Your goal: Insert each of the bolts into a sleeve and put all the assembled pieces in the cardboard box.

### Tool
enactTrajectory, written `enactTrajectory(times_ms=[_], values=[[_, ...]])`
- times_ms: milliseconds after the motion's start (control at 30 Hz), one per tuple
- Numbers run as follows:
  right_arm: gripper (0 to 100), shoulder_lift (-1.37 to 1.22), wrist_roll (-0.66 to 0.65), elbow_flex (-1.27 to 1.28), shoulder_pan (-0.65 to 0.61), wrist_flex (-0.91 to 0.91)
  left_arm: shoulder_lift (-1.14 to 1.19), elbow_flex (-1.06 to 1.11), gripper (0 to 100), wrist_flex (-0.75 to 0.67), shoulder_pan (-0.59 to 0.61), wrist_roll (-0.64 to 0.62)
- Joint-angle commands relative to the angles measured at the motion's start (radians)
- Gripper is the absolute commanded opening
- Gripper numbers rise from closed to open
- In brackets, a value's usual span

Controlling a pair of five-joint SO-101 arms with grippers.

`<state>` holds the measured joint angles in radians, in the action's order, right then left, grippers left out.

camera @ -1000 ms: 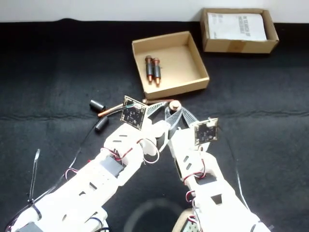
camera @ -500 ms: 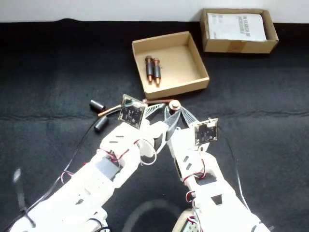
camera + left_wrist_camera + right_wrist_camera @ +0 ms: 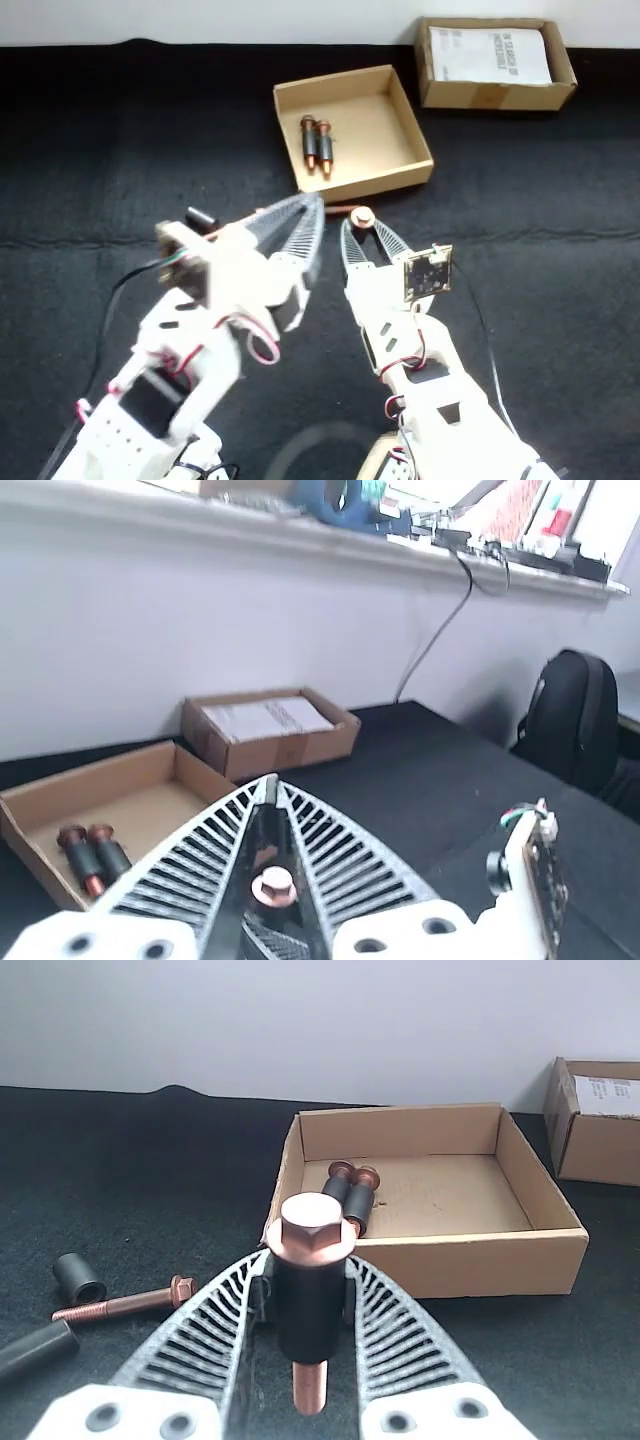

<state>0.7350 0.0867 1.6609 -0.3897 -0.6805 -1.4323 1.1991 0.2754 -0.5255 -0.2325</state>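
- The left gripper (image 3: 313,203) has been drawn off the right gripper (image 3: 362,224) and swung toward the left side of the tabletop (image 3: 560,300). 0.5 s ago both were bunched together around the same piece.
- The left gripper's fingers are brought together at the tips, and nothing is held between them.
- The right arm is placed as it was 1.0 s ago. Its gripper is clamped on a sleeve (image 3: 308,1310) with a bolt (image 3: 308,1235) pushed through it.
- This piece is held upright, head up and tip showing below the sleeve, just in front of the cardboard box (image 3: 290,97).
- The insertion is judged finished, since the piece is now carried by the right gripper alone. The placing into the box is judged to be next.
- 2 assembled pieces (image 3: 316,143) are already laid side by side in the box.
- 2 loose bolts (image 3: 125,1302), 1 loose sleeve (image 3: 78,1277) and a second loose sleeve (image 3: 35,1348) are left on the tabletop, so at least 2 more assemblies are judged outstanding.
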Motion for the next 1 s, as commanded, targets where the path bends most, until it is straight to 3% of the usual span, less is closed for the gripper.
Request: enactTrajectory(times_ms=[0, 133, 300, 500, 867, 967], values=[[0.7, 0.018, 0.008, 0.119, 0.007, -0.018, -0.127, -0.027, 1, 0.029, 0.091, 0.005], [0.7, 0.018, 0.009, 0.116, 0.007, -0.004, -0.246, 0.061, 1, 0.117, 0.239, 0.005], [0.7, 0.018, 0.011, 0.045, 0.005, 0.176, -0.395, 0.234, 1, 0.264, 0.417, 0.005], [0.7, 0.019, 0.012, -0.079, 0.004, 0.351, -0.381, 0.398, 1, 0.288, 0.562, 0.003], [0.7, 0.019, 0.123, -0.610, 0.005, 0.923, -0.375, 0.498, 1, 0.347, 0.579, 0.000], [0.7, 0.010, 0.123, -0.751, 0.004, 1.023, -0.375, 0.498, 1, 0.431, 0.575, 0.000]])
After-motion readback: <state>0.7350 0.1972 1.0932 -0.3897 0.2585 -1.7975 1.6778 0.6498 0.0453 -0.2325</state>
